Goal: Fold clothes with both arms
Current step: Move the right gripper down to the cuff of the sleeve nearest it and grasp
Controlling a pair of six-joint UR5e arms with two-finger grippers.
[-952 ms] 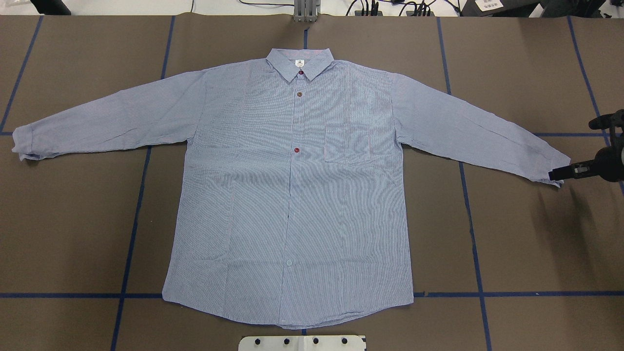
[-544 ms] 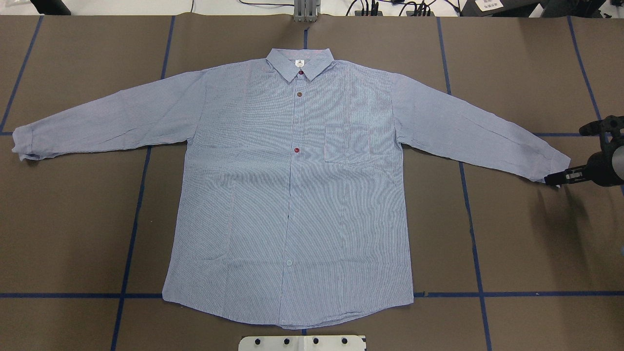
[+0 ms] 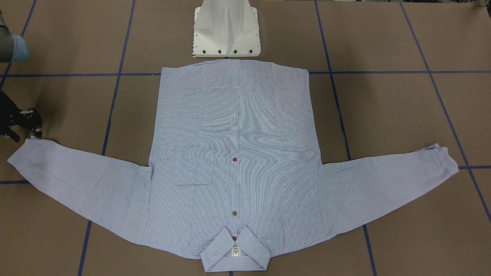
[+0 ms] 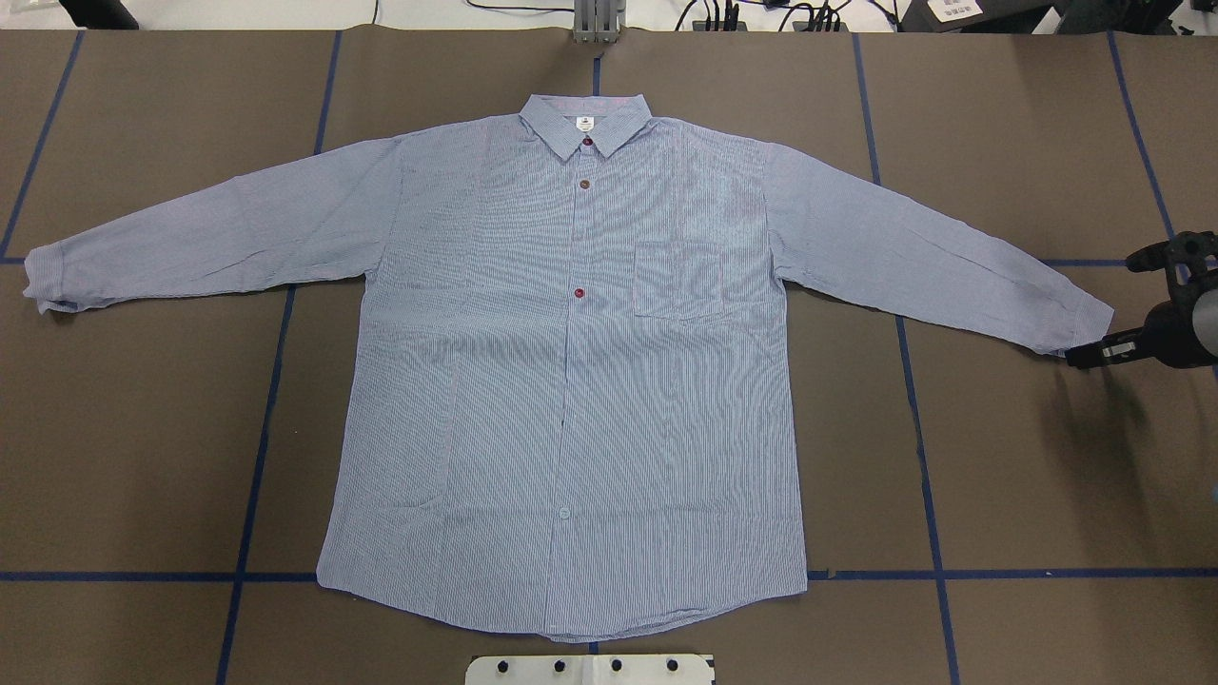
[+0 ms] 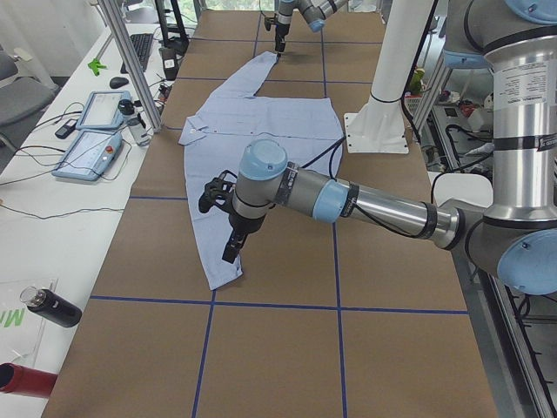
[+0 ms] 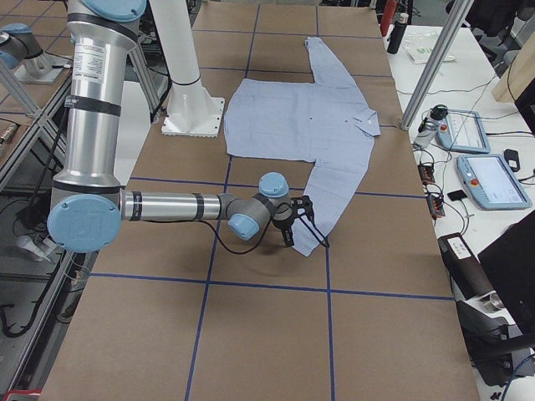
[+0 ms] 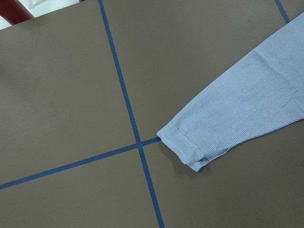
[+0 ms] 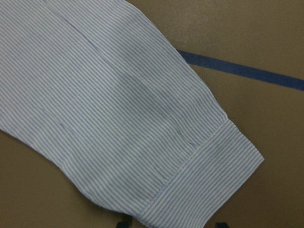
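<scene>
Overhead exterior: shirt (image 4: 571, 381) lies flat and front up on the table (image 4: 1028, 476), hem nearest the base (image 4: 590, 669), sleeves spread wide, collar (image 4: 585, 124) farthest; right gripper (image 4: 1080, 356) sits low at the right cuff (image 4: 1085, 319), fingers spread apart; left gripper (image 5: 229, 254) hangs over the left sleeve's end, spread or closed I cannot tell.

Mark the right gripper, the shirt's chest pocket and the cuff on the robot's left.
right gripper (image 4: 1081, 355), overhead view, between its fingertips at the sleeve end.
chest pocket (image 4: 677, 278), overhead view, the pocket's middle.
left cuff (image 4: 43, 279), overhead view, the cuff's middle.
</scene>
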